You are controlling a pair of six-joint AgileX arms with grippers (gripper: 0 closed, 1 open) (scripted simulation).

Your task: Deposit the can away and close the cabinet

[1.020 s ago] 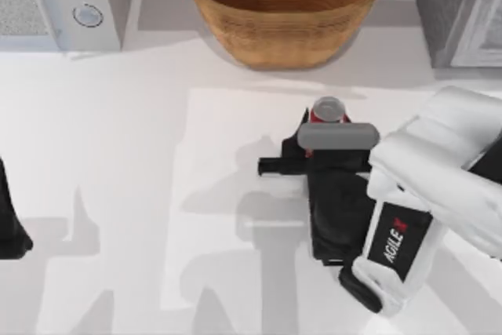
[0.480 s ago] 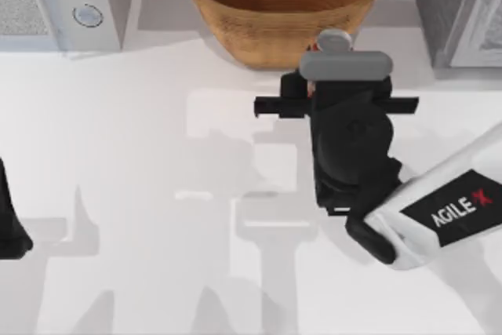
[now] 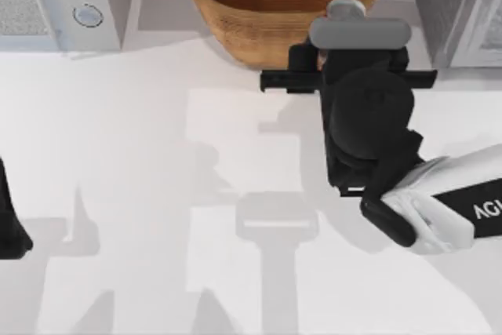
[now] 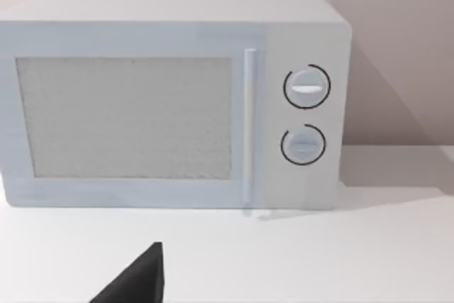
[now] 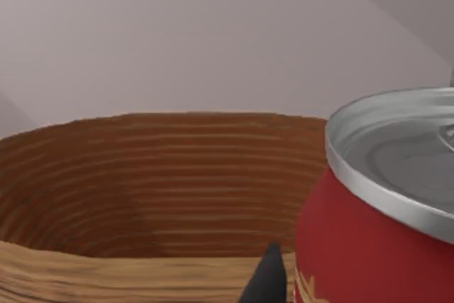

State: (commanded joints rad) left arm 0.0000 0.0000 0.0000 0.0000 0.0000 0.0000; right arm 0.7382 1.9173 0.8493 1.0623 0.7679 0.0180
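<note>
Our right gripper, upper right of centre in the top view, is clamped on the can, which sits upright over the near right rim of the wicker basket. A cabinet occupies the upper right corner, a microwave the upper left. Our left gripper sits parked at the left edge; we cannot tell its finger state.

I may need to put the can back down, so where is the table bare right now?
Bare: the wide stretch of table in front of the microwave, running right to the right tool holding the can. Crowded: the back edge, where the basket sits between the microwave and the cabinet. The left tool is parked at the left edge.
</note>
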